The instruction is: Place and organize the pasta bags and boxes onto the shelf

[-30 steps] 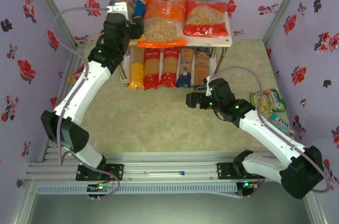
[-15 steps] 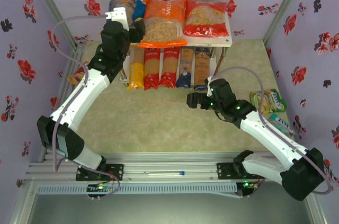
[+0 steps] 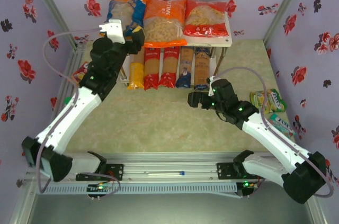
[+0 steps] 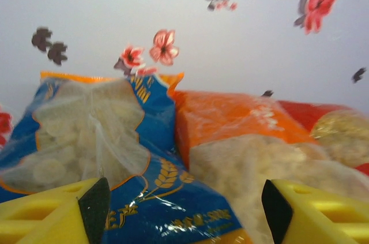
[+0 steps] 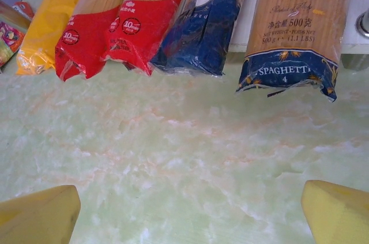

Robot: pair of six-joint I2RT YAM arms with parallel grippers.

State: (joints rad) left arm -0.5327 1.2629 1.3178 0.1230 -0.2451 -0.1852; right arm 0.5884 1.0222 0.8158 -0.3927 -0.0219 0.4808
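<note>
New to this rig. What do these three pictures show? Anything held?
Two robot arms bolted at the near edge of a table: left arm, right arm. The wide picture looks down from above and behind them. The other two come from cameras on each wrist; the yellow shapes are the left fingers and right fingers. Three pasta bags lie on the top tier of the white shelf, five spaghetti packs below, ends jutting past its edge. Both pairs stand open; nothing is held.

Left arm stretched far forward, left gripper (image 3: 135, 34) raised with jaws apart, right arm bent low, right gripper (image 3: 192, 99) spread wide
</note>
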